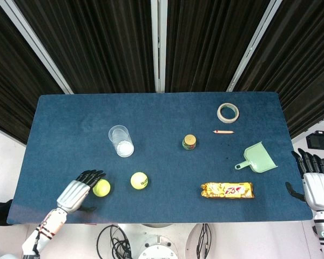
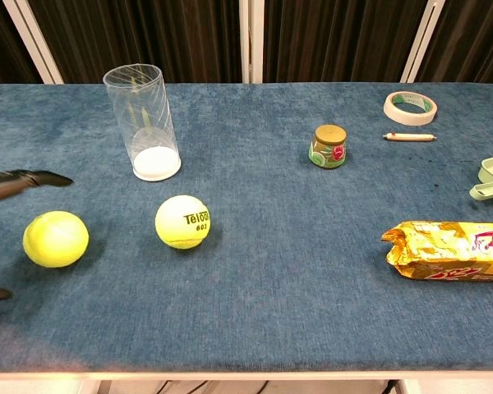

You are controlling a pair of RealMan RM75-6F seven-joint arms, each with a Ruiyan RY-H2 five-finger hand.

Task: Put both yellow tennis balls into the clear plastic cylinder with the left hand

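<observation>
Two yellow tennis balls lie on the blue table: a plain one (image 1: 101,187) (image 2: 56,239) at the left and a printed one (image 1: 139,180) (image 2: 182,221) to its right. The clear plastic cylinder (image 1: 121,140) (image 2: 144,122) stands upright behind them, with nothing inside. My left hand (image 1: 78,189) is just left of the plain ball, open, fingers apart and reaching along the ball's far side; only its fingertips (image 2: 33,178) show in the chest view. My right hand (image 1: 316,183) stays open off the table's right edge.
A small green jar (image 1: 189,142) stands mid-table. A tape roll (image 1: 227,112) and a pencil (image 1: 223,131) lie at the back right. A green dustpan (image 1: 256,158) and a gold snack packet (image 1: 227,190) lie toward the right front.
</observation>
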